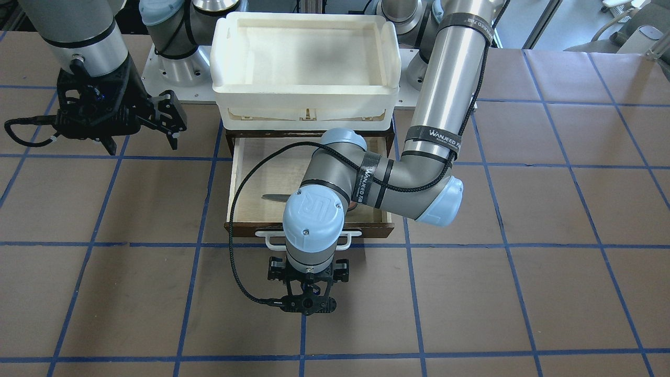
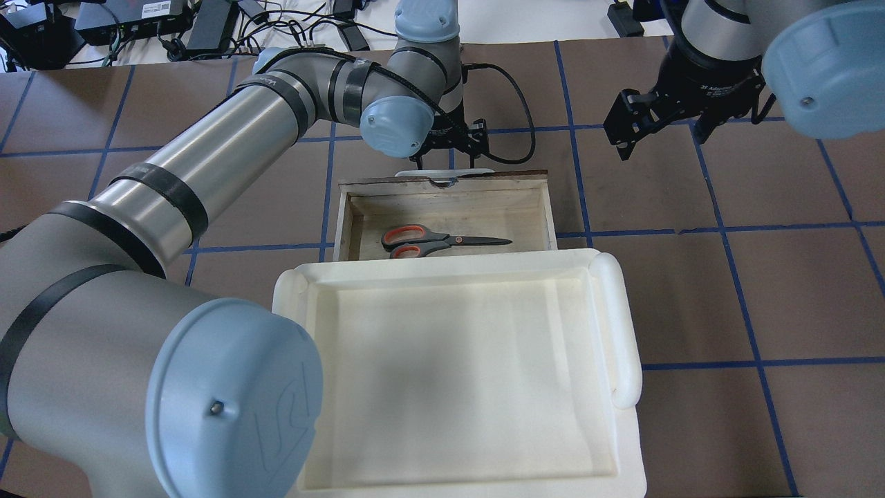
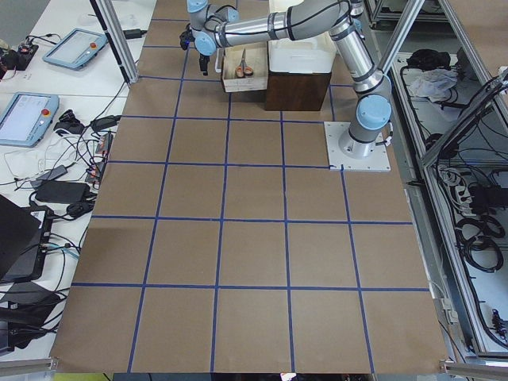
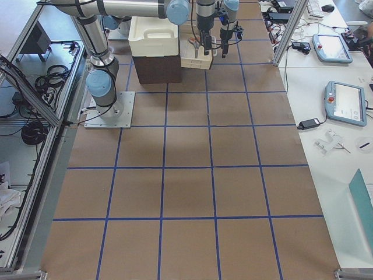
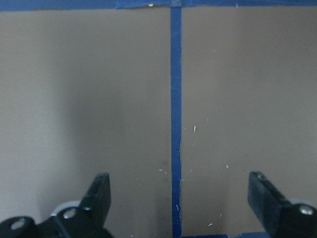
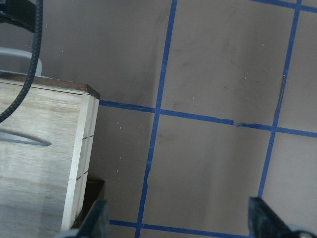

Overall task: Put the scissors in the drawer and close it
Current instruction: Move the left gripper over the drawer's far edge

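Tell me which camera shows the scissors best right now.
Overhead exterior: the scissors lie in plain sight in the open drawer. Front-facing shows only a blade tip beside the left arm; both side views show them tiny; the wrist views show nothing clear of them.

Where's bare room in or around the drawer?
Bare: floor of the pale plywood drawer between the orange-handled scissors' blade tips and its right wall; brown paper table right of the drawer. Crowded: at the white bar handle, where the left gripper hangs.
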### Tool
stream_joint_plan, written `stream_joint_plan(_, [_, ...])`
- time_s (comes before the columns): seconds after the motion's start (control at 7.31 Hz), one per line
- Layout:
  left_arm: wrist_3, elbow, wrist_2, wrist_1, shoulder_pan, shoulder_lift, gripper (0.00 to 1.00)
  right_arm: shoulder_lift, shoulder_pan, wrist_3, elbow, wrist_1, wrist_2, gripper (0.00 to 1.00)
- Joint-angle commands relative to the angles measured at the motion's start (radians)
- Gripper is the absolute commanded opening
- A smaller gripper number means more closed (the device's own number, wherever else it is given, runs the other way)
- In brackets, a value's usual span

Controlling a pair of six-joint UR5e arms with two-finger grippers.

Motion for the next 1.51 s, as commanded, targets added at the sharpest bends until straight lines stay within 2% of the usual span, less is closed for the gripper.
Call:
stream_joint_plan(0.0, [-0.022,0.017,0.032,-0.022,-0.017,-0.014,1.0,-0.002,0.0,0.0,0.0,0.0,0.0,1.0])
stream_joint_plan(1.37, [-0.064,0.001,0.033,-0.108,-0.048,0.009,1.0,-0.004,0.0,-0.001,0.0,0.0,-0.005,1.0])
